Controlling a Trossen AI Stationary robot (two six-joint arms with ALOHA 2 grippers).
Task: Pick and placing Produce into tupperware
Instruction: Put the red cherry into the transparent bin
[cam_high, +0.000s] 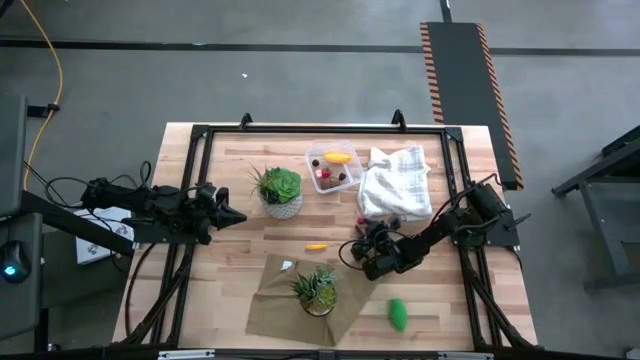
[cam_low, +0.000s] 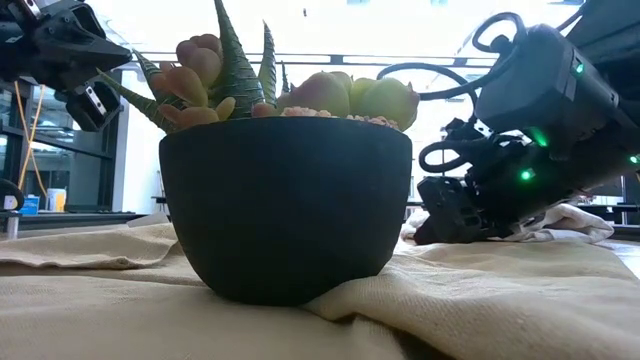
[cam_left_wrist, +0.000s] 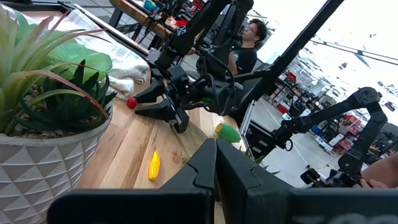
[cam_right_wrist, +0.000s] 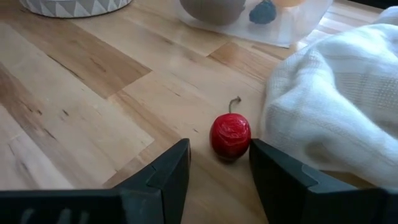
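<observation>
A red berry (cam_right_wrist: 230, 135) with a short stem lies on the bare wood beside the white cloth (cam_right_wrist: 336, 93). My right gripper (cam_right_wrist: 219, 163) is low over the table and open. Its fingertips stand on either side of the berry's near end and do not visibly touch it. The clear tupperware (cam_high: 333, 168) at the table's far middle holds a yellow piece, a brown ball and red berries. A yellow piece (cam_high: 316, 246) and a green piece (cam_high: 398, 313) lie loose on the table. My left gripper (cam_high: 225, 213) waits shut at the table's left, clear of everything.
A leafy plant in a white pot (cam_high: 280, 192) stands left of the tupperware. A succulent in a dark pot (cam_high: 318, 290) sits on a tan cloth (cam_high: 275, 305) near the front edge. A person (cam_left_wrist: 249, 46) sits in the room beyond the table.
</observation>
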